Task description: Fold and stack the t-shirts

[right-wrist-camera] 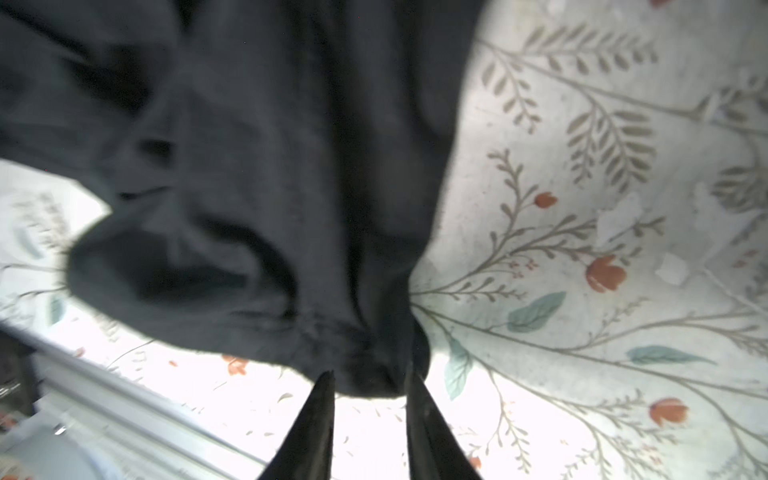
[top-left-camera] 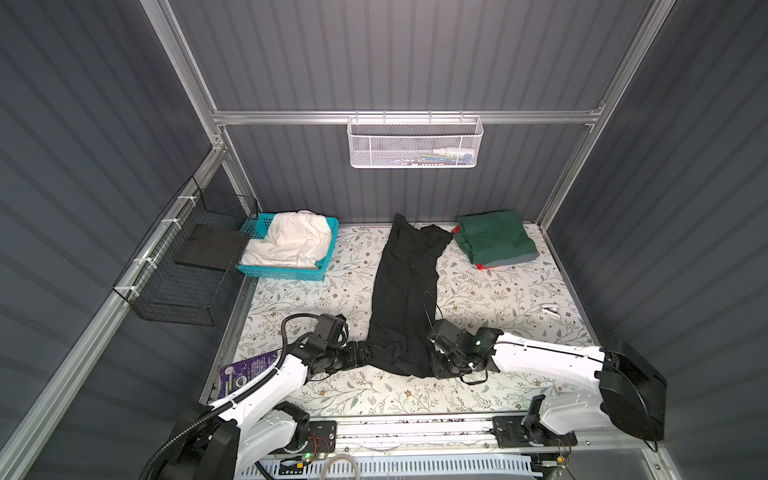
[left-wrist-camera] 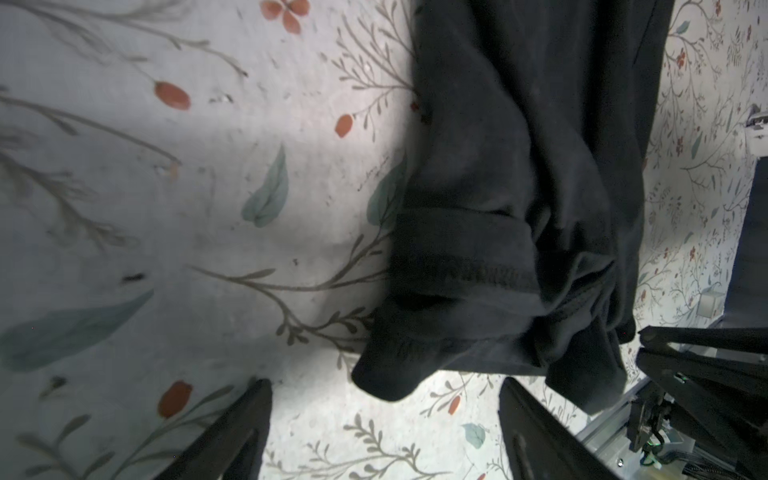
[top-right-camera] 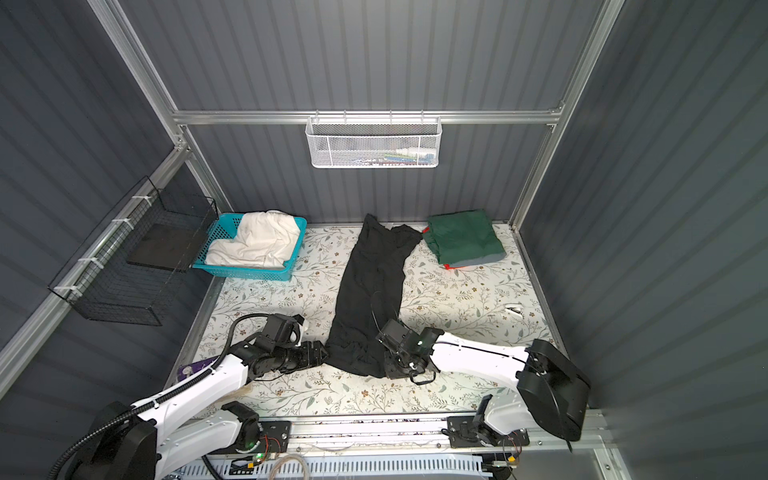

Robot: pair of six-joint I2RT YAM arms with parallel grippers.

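**Both near corners had to be caught before the half-fold**

The soft black cloth t-shirt (top-left-camera: 405, 291) lay as a long narrow strip down the middle of the flower-printed bench (top-left-camera: 511, 299), its far end at upper centre of both top views and its bunched near end at lower centre, between the two arms.

The left gripper (left-wrist-camera: 383, 384) stood wide open. In its wrist view the shirt's hemmed corner sat just ahead of the parted jaws, not yet clamped. The right gripper (right-wrist-camera: 370, 376) had its jaws only narrowly apart with a nub of black cloth between the tips; whether it was pinching that nub or had let go could not be told.

The step looked like taking the near end by both corners, ready to fold the strip in half. To do it well:

- The left gripper needed to push further in, so that the rolled hem and every layer under it lay between the jaws before closing.
- The right needed a firm bite on the whole corner, not just the nub.
- Both corners should rise together and level, travel toward the upper part of the frame, and land square on the far end.

At upper right waited the stack, a folded dark green cloth t-shirt (top-left-camera: 494, 237) on top. At upper left a crumpled cream-white cloth t-shirt (top-left-camera: 291, 241) filled the turquoise plastic lattice basket (top-left-camera: 282, 272).
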